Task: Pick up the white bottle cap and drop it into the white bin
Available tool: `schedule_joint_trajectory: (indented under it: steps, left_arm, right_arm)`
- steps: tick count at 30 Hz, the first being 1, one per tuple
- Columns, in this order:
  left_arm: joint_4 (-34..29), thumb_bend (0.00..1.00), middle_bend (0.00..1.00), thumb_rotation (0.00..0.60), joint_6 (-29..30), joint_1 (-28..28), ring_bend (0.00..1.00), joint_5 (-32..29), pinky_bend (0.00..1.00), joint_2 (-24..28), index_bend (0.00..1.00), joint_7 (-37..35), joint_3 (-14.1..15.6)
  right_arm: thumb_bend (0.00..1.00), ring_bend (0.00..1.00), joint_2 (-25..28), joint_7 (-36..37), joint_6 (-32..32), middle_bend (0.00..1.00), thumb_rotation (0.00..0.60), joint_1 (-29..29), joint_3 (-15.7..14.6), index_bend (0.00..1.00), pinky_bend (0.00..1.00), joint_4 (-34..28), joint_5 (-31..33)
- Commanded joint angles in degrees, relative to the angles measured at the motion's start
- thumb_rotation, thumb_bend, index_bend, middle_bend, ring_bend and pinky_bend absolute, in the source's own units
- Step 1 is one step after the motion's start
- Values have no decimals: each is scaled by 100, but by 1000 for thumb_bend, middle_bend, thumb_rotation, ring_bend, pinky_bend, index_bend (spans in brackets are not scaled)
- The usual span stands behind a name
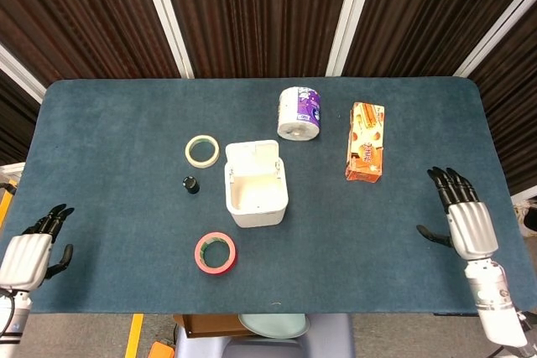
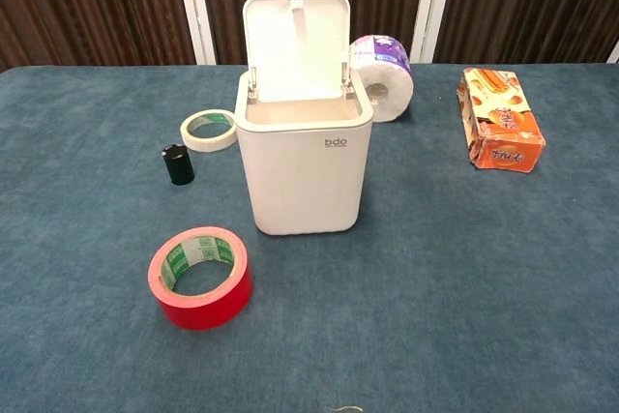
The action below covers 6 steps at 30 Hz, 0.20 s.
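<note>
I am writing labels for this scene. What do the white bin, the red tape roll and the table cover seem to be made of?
The bin looks like moulded plastic, smooth and matte: even white walls, rounded corners, hinged lid.

The red tape seems a glossy plastic film wound on a printed core, probably cardboard; its side shines slightly.

The table cover looks like blue felt or short-pile carpet: fuzzy, mottled, no reflections.

From up top, the white plastic bin sits mid blue-carpeted worktop, lid flipped open. Cream tape ring and small black cap to its left, red tape roll just below. White paper roll with purple wrapper and orange snack box further back. Left hand and right hand hang at the near corners, fingers apart, holding nothing.
</note>
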Motion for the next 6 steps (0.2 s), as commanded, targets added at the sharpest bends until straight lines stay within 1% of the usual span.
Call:
schedule_joint_trajectory:
  steps: [1,6]
  left_arm:
    - [-1,502,100,600,8,0,225,26,406,2,123,-18,13]
    - [19,501,100,600,-4,-6,224,39,406,11,122,-77,22]
  right_arm:
    - [81,51,27,-241,-190,132,600,-84,44,133,194,-94,83]
    - [81,51,9,-346,-319,125,600,-105,109,126,193,-111,78]
